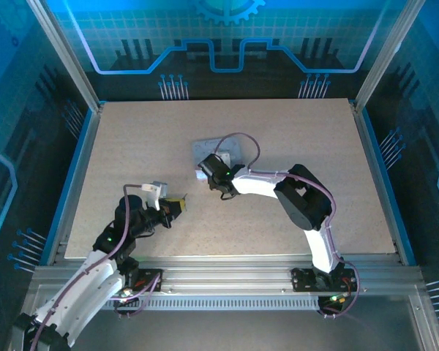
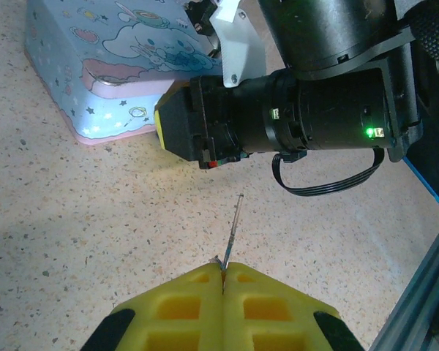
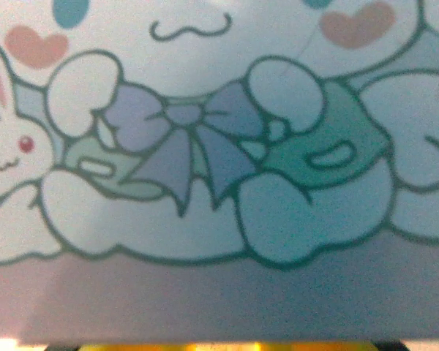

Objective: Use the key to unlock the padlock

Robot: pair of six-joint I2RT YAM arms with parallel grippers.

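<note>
Key (image 2: 232, 229): a thin metal sliver sticking forward and slightly right out of the seam between the left gripper's (image 2: 223, 269) yellow fingers. The jaws are pressed flat together on its near end. The free tip stands clear above the speckled table (image 1: 132, 146) and touches nothing.

Ahead of the key tip, near but apart: the black barrel of the right arm's (image 1: 300, 197) wrist lies crosswise, with a green light lit on its side and a black cable looped beneath. It stands squarely between the key and whatever lies beyond. The right gripper (image 2: 174, 127) shows one yellow pad end-on at the barrel's left end, just beside the tin box's (image 2: 102, 73) near corner. How wide its jaws stand, I cannot tell; whether it has hold of anything, I cannot tell either.

The tin is pale blue with cartoon print and a pinkish lower rim. It lies flat on the table, up and left of the key and well beyond its tip. From the right wrist, the print shows very close, with a strip of yellow fingertips (image 3: 205, 345) along the bottom edge.

Overhead: the left gripper (image 1: 179, 204) is well above the near-left table, pointing right toward the tin (image 1: 227, 148). The right arm is bent at the elbow, forearm reaching left to the tin at table centre.
</note>
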